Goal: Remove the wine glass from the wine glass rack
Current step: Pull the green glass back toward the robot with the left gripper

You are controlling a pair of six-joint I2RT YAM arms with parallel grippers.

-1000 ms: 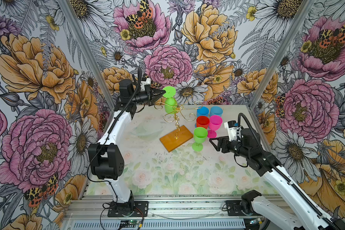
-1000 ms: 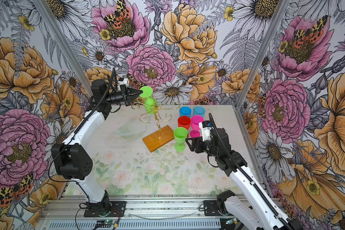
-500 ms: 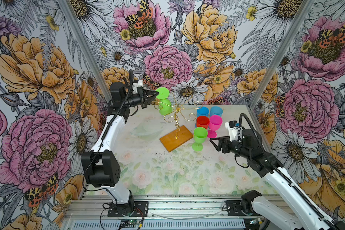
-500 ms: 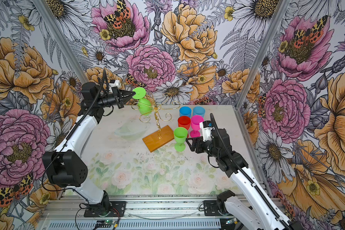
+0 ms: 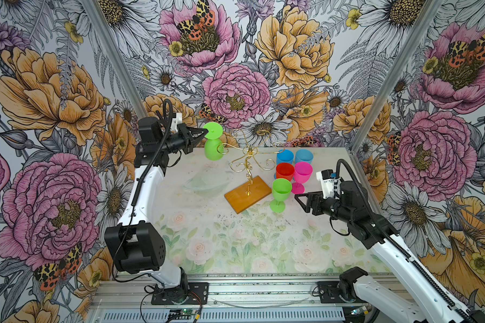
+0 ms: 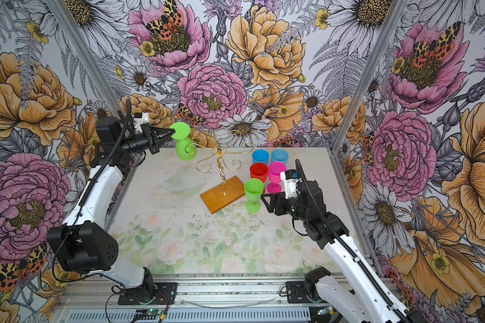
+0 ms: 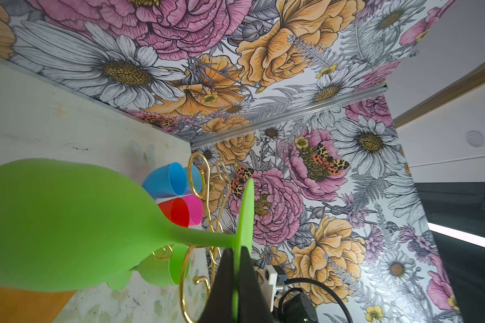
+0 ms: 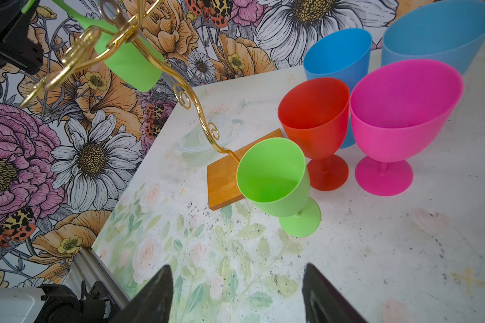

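Six coloured goblets are in view, but only one concerns the task: the lime-green wine glass (image 5: 213, 148), hanging bowl-down at the far left of the wine glass rack (image 5: 248, 160). Its stem is at the outermost curl of the far-left wire arm, and whether it has cleared that curl I cannot tell. Left gripper (image 5: 205, 133) is pinched together on the rim of the glass's flat foot, as the left wrist view shows. Right gripper (image 8: 235, 290) hangs empty with its fingers apart, near the standing green goblet (image 5: 282, 190) just right of the rack's wooden base (image 5: 248, 195). The glass looks like light, stiff, matte plastic and hardly fragile. A pinch on the thin foot disc lets the bowl swing, so the stem just under the foot would be steadier. The wire rack looks light and springy, so a snag could drag it.
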